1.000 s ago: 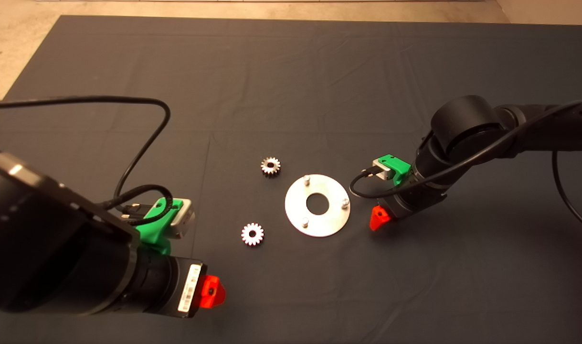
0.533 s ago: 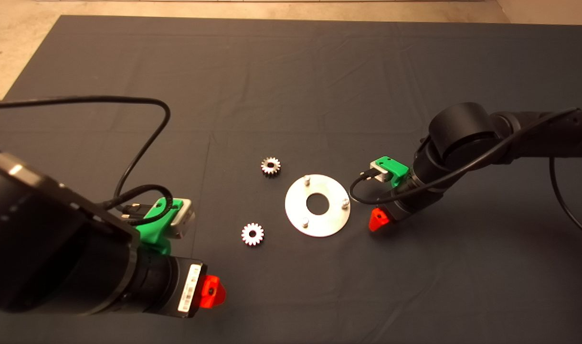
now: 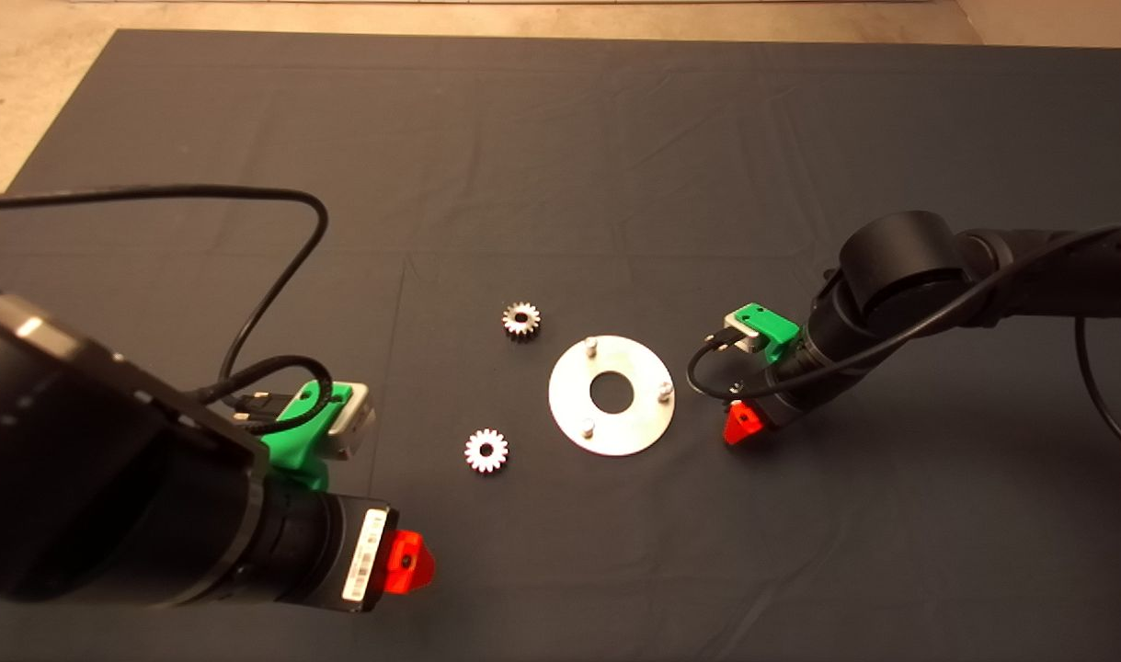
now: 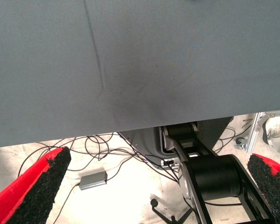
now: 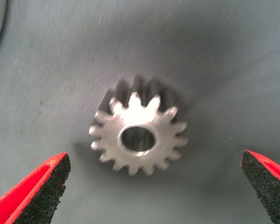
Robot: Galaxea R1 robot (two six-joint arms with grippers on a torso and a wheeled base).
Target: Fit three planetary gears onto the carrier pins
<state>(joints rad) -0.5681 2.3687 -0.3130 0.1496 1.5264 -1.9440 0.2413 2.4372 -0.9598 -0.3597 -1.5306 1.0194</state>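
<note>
Gears (image 3: 521,320) are all lying off the pins (image 3: 590,346): none installed, while the right end effector (image 5: 154,186) is hovering spread over one and the left (image 4: 154,186) is idling released.

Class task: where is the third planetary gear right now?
The third gear lies flat on the mat under the open right gripper, just right of the carrier plate, hidden in the head view.

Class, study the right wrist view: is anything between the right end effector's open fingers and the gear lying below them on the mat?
Nothing visible. The gear lies flat on the mat, centred between the right end effector's open fingers, with only bare mat around it.
</note>
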